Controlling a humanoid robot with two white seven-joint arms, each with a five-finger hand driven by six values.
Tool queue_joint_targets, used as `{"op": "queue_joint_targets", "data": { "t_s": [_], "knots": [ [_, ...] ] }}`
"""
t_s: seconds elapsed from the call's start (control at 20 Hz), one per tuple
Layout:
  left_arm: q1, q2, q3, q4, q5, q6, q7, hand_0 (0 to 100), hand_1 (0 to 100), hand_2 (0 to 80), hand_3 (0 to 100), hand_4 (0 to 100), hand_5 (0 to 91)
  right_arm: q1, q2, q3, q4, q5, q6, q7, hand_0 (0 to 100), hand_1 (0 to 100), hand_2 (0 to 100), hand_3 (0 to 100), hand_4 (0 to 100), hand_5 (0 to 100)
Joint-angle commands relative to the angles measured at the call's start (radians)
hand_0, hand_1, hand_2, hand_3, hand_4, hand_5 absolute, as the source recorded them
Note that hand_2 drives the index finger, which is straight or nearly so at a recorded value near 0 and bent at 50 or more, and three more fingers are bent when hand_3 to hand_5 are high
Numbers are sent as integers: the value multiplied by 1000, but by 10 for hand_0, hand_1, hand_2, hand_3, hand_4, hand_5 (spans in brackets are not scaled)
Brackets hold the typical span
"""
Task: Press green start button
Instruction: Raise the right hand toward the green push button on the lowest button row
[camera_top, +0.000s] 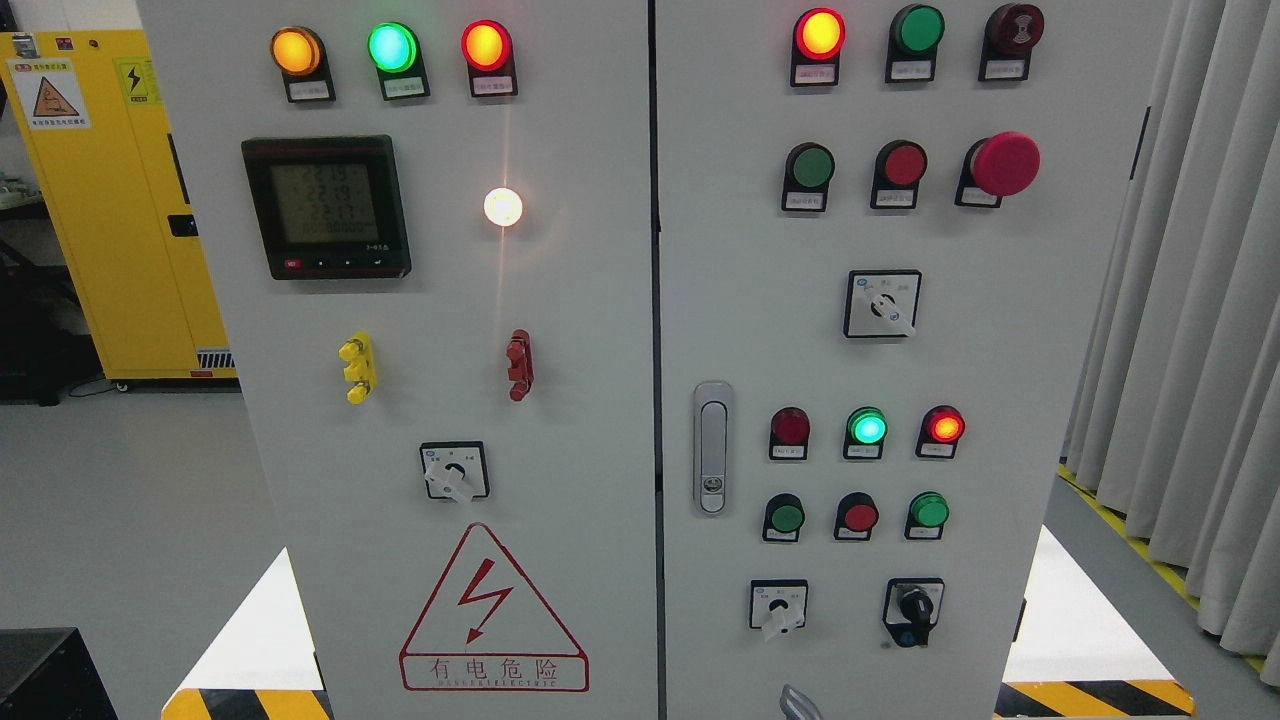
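Note:
A white control cabinet (600, 300) fills the head view. On its right door, a green push button (809, 168) sits in the upper row beside a red button (903, 164) and a red mushroom stop (1005, 163). Lower down are two more green buttons (786, 517) (929, 511) with a red button (859, 516) between them. A green lamp (867, 427) above them is lit. A small grey tip of a hand (800, 704) peeks in at the bottom edge, right of the middle and below the buttons. The rest of that hand is hidden. No other arm shows.
The right door also has a handle latch (711, 447) and rotary switches (882, 304) (779, 605) (913, 611). The left door holds a meter (327, 207) and a warning triangle (492, 612). A yellow cabinet (110, 200) stands at the left and grey curtains (1190, 300) at the right.

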Motion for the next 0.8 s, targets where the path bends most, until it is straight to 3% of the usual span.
{"op": "queue_joint_targets", "data": {
  "t_s": [0.0,0.1,0.2,0.55,0.75],
  "knots": [
    [0,0,0,-1,0,0,0,120,556,0,0,0,0,-59,2,-117,10,300,-13,-6,447,766,0,623,764,670],
    [0,0,0,0,0,0,0,120,556,0,0,0,0,-94,2,-132,5,371,-14,-1,530,804,0,898,997,953],
    [1,0,0,0,0,0,0,120,556,0,0,0,0,-143,0,-135,1,420,-9,3,560,832,0,973,1000,1000],
    [0,0,0,0,0,0,0,120,556,0,0,0,0,-298,-6,-206,73,522,-4,34,602,914,47,1000,1000,1000],
    [0,0,0,0,0,0,0,120,556,0,0,0,0,-372,-9,-212,138,523,-3,34,640,922,48,1000,1000,1000]
  ]
}}
